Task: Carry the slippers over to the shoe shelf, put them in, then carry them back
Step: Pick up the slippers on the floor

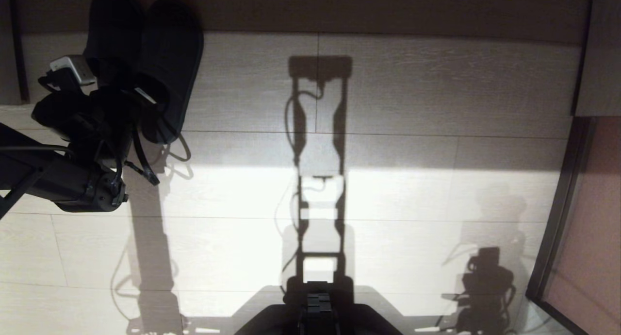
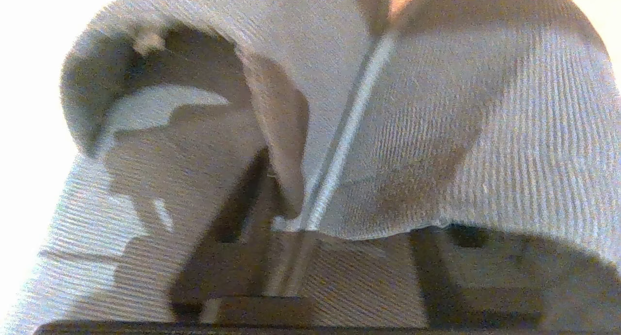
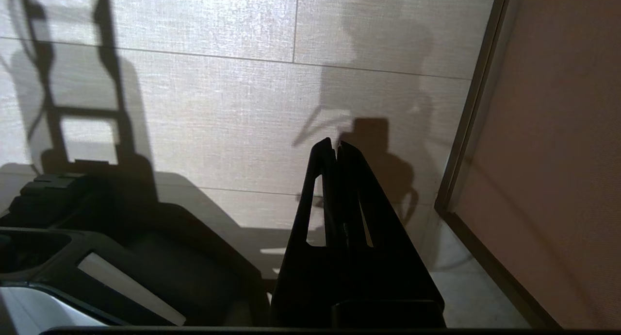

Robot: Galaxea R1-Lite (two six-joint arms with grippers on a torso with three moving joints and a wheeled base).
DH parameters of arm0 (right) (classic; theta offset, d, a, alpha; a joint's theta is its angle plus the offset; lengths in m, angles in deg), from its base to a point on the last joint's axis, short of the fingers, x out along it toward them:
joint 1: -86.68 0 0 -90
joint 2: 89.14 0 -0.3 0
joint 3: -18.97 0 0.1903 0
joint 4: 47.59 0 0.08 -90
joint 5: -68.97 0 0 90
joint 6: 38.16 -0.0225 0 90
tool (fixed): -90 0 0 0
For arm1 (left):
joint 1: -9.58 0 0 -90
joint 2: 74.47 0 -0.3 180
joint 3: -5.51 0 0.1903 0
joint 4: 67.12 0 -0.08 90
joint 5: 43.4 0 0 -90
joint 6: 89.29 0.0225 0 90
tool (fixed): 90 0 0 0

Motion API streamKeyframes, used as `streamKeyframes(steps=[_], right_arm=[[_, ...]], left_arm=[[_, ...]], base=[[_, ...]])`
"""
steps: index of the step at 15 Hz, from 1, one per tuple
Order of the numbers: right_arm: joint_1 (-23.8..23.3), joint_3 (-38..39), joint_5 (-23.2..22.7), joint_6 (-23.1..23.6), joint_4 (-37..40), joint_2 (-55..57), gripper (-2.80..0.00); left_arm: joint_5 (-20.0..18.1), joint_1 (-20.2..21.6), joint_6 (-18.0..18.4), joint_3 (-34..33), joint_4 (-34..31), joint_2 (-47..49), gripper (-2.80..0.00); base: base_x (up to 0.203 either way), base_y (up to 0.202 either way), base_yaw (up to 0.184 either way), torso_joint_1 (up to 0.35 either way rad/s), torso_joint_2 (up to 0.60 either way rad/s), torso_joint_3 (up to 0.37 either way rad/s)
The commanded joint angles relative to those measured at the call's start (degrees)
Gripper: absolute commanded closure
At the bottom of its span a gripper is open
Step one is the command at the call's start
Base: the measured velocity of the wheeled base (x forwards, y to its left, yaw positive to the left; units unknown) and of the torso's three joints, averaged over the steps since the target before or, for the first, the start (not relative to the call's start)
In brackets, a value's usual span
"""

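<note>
Pale floor tiles point(image 1: 412, 194) lay in hard light. The slippers point(image 1: 167, 58) sat far left, touching; my left gripper point(image 1: 138, 102) straddled their inner edges, grip unclear (fingers hidden). One slipper could slip free. The right gripper point(image 3: 335, 148) hung closed, empty.

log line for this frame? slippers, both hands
slippers: side by side on floor | left hand: at their heel ends, grip unclear | right hand: shut, parked over floor

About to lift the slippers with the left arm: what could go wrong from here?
The left gripper reaches into the heel ends of both slippers at once; it may catch only one, leaving the other on the floor. The wrist view shows only fabric, so the grip is hard to confirm. The right gripper is parked and cannot help.
</note>
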Motion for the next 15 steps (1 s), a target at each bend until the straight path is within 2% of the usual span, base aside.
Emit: streamKeyframes(steps=[1, 6, 12, 15], right_arm=[[0.0, 2.3, 0.0, 0.1, 0.0, -2.3, 0.00], [0.0, 2.3, 0.0, 0.1, 0.0, -2.3, 0.00], [0.0, 2.3, 0.0, 0.1, 0.0, -2.3, 0.00], [0.0, 2.3, 0.0, 0.1, 0.0, -2.3, 0.00]], left_arm=[[0.0, 0.3, -0.2, -0.4, 0.5, -0.9, 0.00], [0.1, 1.6, -0.2, -2.5, 0.5, -3.7, 0.00], [-0.5, 1.6, 0.2, -8.1, 0.5, -11.2, 0.00], [-0.8, 1.6, 2.1, -11.3, 0.5, -14.4, 0.00]], base=[[0.000, 0.000, 0.000, 0.000, 0.00, 0.000], [0.000, 0.000, 0.000, 0.000, 0.00, 0.000], [0.000, 0.000, 0.000, 0.000, 0.00, 0.000], [0.000, 0.000, 0.000, 0.000, 0.00, 0.000]])
